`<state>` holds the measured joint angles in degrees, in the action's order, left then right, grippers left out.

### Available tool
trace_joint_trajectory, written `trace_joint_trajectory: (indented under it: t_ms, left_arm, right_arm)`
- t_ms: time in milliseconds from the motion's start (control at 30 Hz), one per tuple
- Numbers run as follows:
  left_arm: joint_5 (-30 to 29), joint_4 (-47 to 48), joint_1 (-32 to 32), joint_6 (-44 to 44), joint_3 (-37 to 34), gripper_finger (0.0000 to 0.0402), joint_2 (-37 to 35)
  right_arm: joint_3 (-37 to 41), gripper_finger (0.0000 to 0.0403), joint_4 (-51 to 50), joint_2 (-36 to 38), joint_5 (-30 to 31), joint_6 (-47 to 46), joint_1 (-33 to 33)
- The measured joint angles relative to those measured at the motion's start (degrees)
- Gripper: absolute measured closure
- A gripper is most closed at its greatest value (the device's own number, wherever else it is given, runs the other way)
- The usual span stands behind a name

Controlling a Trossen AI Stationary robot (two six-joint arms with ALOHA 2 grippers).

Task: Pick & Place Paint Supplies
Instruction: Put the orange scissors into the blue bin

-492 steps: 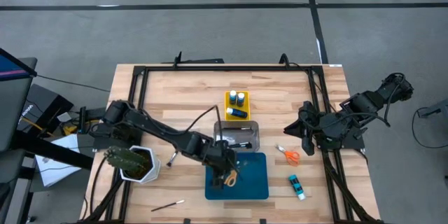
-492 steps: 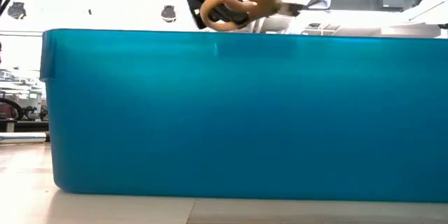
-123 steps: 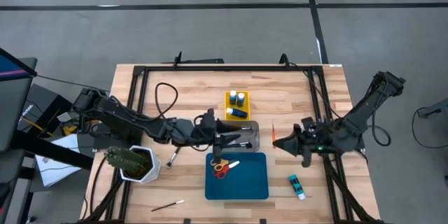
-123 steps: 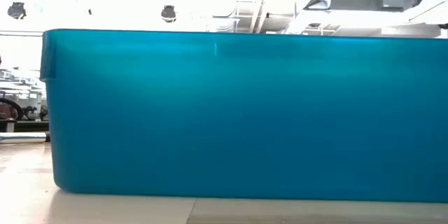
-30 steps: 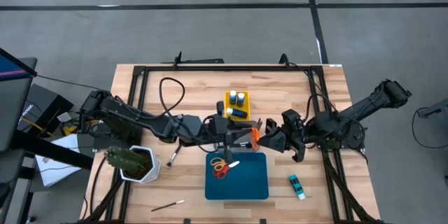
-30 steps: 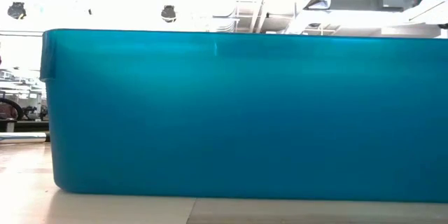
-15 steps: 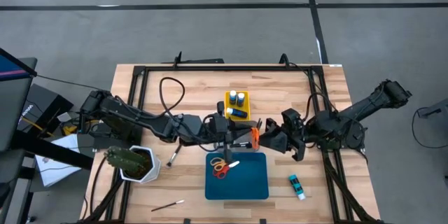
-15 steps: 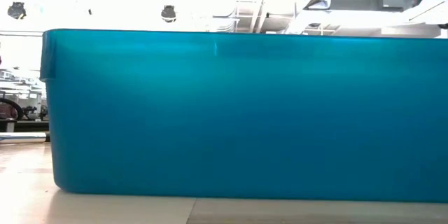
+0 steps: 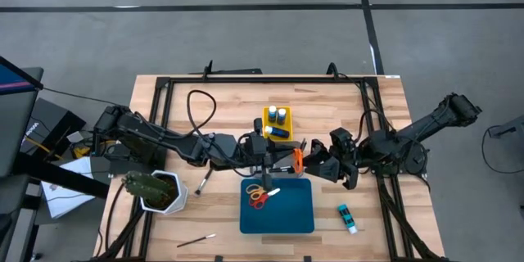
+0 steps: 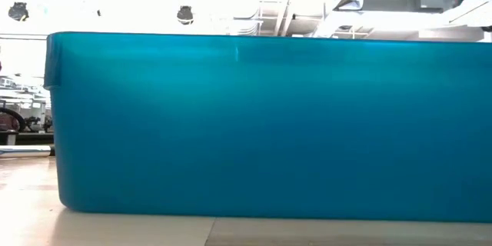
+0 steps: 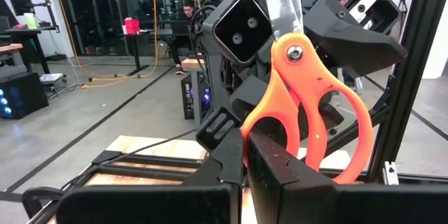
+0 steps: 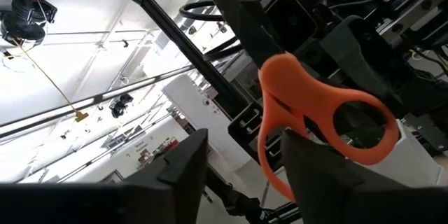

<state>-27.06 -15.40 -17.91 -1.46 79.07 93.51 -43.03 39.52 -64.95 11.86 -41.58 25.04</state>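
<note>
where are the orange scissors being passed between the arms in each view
High view: orange scissors mid-table, between both grippers, above the blue tray.
Low view: not in it; only the blue tray's wall.
Left wrist view: centre.
Right wrist view: centre-right.
Shared landmark: the other arm's gripper behind the scissors.

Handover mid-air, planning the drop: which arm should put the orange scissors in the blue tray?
Left, probably. The left gripper is clamped on the orange scissors at the handle loop, with the blue tray right beside it. The right gripper sits at the blade end.

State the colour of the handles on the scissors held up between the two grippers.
Orange handles on the scissors; clearest in the left wrist view.
</note>
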Motion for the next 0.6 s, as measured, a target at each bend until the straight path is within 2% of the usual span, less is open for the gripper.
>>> trace_joint_trajectory:
  t_ms: [233, 600]
  left_arm:
    - [-0.3, 1.0, 0.0, -0.4, 0.0, 0.0401, -0.7]
    - [-1.5, 11.5, -0.1, -0.4, 0.0, 0.0401, -4.7]
  right_arm:
    - [0.0, 0.0216, -0.2, 0.1, 0.2, 0.0, 0.9]
    - [0.0, 0.0218, -0.2, 0.1, 0.3, 0.0, 1.7]
